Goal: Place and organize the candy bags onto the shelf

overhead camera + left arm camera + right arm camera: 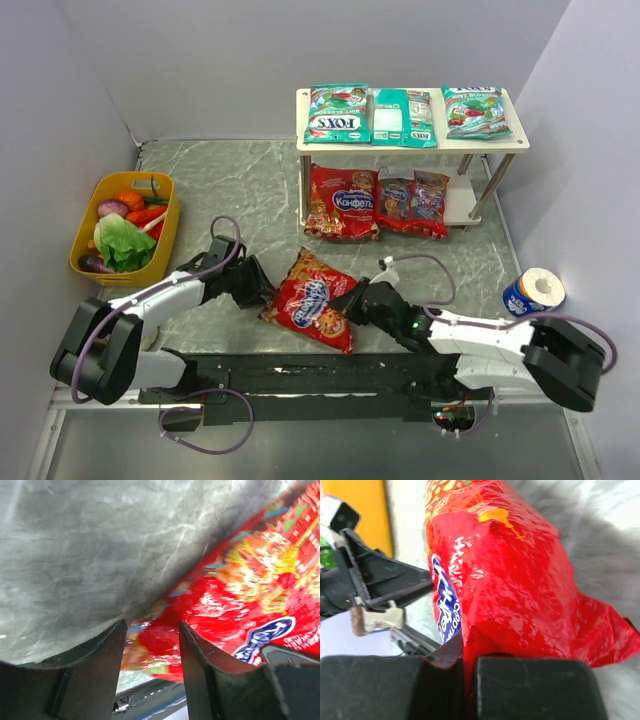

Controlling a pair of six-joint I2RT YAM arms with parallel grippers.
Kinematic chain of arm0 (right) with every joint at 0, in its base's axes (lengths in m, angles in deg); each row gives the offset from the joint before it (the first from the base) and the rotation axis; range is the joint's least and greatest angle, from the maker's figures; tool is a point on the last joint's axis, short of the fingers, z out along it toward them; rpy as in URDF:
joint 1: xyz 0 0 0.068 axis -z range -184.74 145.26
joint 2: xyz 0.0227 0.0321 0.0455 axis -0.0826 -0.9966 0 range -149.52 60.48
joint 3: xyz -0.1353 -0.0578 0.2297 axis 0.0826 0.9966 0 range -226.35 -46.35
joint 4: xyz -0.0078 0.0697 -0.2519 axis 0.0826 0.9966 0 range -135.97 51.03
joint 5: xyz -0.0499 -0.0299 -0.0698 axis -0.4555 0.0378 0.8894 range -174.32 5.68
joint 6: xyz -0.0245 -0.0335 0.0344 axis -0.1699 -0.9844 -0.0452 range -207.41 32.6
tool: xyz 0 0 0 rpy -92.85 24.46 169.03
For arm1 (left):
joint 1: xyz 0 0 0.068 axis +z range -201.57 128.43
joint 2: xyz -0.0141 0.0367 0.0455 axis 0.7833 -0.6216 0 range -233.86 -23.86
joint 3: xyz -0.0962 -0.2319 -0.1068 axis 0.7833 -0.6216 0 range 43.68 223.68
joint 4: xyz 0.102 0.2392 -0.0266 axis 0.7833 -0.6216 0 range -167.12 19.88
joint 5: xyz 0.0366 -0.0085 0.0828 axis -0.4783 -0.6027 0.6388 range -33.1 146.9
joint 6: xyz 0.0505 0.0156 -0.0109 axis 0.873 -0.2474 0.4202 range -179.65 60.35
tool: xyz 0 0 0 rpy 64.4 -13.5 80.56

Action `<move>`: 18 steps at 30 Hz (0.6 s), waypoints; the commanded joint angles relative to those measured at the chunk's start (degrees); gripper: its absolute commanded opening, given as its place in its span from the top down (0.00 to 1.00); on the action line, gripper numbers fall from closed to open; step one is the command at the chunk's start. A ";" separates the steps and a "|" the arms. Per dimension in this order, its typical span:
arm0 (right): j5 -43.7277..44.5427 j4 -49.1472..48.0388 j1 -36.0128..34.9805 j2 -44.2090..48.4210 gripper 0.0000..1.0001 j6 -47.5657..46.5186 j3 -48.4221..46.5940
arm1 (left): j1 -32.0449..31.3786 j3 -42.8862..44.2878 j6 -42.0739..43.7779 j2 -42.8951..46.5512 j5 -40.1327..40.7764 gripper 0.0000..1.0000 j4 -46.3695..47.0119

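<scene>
A red candy bag (310, 300) with a blue label is held up off the marbled table between my arms. My right gripper (352, 303) is shut on its right edge; in the right wrist view the fingers pinch the red film (520, 580) at the gripper (467, 665). My left gripper (262, 290) stands open at the bag's left end. In the left wrist view the bag (240, 595) lies just past the gripper (152, 635), nothing pinched. The shelf (520, 140) at the back carries three teal bags (338, 113) on top and red bags (342, 202) on the lower tier.
A yellow tub (125, 222) of toy vegetables sits at the left. A blue-and-white roll (533, 291) stands at the right, close to the right arm. Grey walls close in the table on both sides and behind.
</scene>
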 commanded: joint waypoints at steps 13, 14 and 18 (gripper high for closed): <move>2.33 24.68 12.53 25.16 1.00 -12.98 -13.32 | 0.85 16.66 5.46 9.72 16.57 0.13 -12.54; 1.80 26.69 13.15 25.07 1.00 -14.38 -16.99 | 0.94 16.75 5.55 9.81 16.92 0.11 -12.72; -0.04 30.83 15.44 24.02 1.00 -17.99 -26.59 | 1.11 16.49 5.38 10.25 17.01 0.10 -12.90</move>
